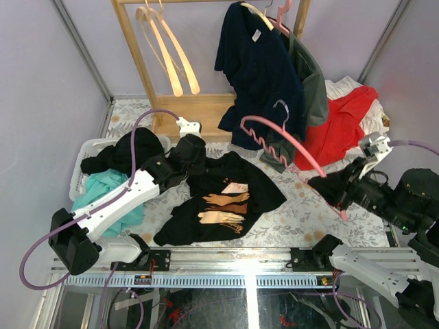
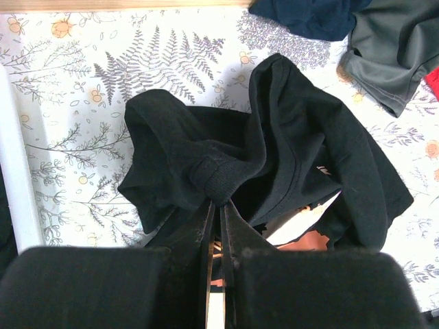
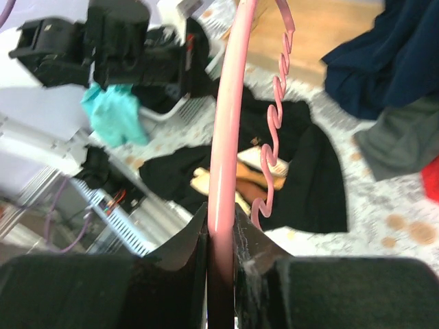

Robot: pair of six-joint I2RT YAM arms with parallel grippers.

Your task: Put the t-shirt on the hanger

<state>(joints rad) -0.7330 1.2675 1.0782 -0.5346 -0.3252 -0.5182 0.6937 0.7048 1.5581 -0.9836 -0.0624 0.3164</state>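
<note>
Pinching the t-shirt (image 2: 295,151) with my left gripper (image 2: 218,209), I have the jaws shut tight on a ribbed black fold that looks like the collar. To my far left a white basket (image 1: 77,179) holds dark and teal clothes.

The t-shirt is black and short-sleeved. It lies crumpled on the fern-print table (image 1: 322,219) between my two arms. Its tan and orange print faces up near the middle, partly folded under loose cloth. The collar end is bunched up around my left fingers (image 2: 206,226), and the rest spreads toward the near edge.

Right of it I hold the hanger (image 1: 288,140) tilted above the table. It is pink, with a wavy lower bar and a thin metal hook pointing toward the navy shirt (image 1: 257,75) hanging on the rack (image 1: 134,51). My right gripper (image 3: 219,216) is clamped narrowly on the hanger's straight upper arm near its low end. A red garment (image 1: 336,130) lies behind it, at the back right.
</note>
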